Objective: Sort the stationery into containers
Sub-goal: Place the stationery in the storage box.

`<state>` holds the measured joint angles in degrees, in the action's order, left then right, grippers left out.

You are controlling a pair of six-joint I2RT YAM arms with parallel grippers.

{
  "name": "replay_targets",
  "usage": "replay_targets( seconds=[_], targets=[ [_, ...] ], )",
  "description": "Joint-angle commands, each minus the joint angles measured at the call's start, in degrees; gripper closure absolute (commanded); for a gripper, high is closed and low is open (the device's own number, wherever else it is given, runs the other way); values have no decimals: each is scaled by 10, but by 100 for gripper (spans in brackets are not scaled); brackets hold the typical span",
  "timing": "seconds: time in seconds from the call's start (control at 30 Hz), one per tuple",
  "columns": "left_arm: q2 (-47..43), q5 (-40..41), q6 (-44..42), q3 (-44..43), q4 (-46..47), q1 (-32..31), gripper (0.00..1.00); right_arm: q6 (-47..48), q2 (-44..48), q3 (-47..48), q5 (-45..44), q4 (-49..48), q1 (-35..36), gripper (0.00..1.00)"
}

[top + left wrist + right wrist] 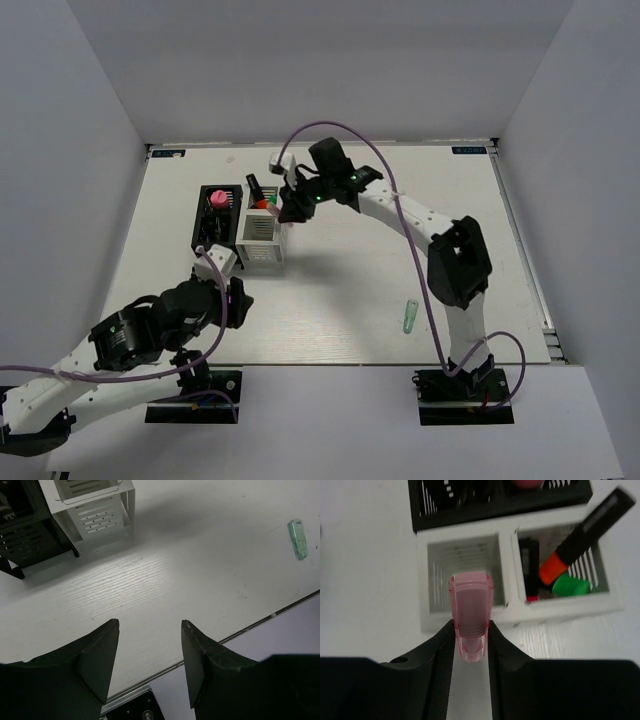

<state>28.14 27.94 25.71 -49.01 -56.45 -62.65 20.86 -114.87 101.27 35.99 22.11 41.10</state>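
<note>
At the near edge of the white worktop (340, 300), the left pincer (150, 625) hangs spread and empty. Farther right lies a translucent green pen-like piece (298, 539). Beyond, the right pincer (471, 627) pinches a translucent pink pen-like piece (471, 605) above the white slotted pen holder (422, 580), whose other compartment holds black-bodied highlighters (585, 525). The black slotted pen holder (500, 512) stands joined to it.

White table (350, 300) with black holder (196, 226), white holder (262, 256), green translucent piece (409, 316).
</note>
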Motion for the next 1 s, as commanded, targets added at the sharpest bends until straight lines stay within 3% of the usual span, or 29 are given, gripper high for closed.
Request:
replay_targets(
  seconds=[0.0, 0.13, 0.43, 0.77, 0.83, 0.9, 0.97],
  targets=[
    [20, 18, 14, -24, -18, 0, 37, -42, -24, 85, -4, -81, 17, 100],
    [23, 24, 16, -19, -14, -2, 37, -44, -43, 119, 8, -108, 31, 100],
    [31, 24, 2, -13, -9, -2, 36, -49, -84, 90, 41, -166, 35, 100],
    [11, 19, 14, 14, -9, -2, 36, -36, -123, 96, 47, -153, 35, 100],
    [9, 19, 16, 18, -3, -2, 36, -32, -120, 86, 51, -144, 39, 90],
    [9, 20, 16, 21, -2, -2, 36, -24, -115, 80, 53, -139, 39, 64],
    [16, 19, 16, 16, -3, -1, 36, -18, -107, 74, 58, -134, 39, 55]
  ],
)
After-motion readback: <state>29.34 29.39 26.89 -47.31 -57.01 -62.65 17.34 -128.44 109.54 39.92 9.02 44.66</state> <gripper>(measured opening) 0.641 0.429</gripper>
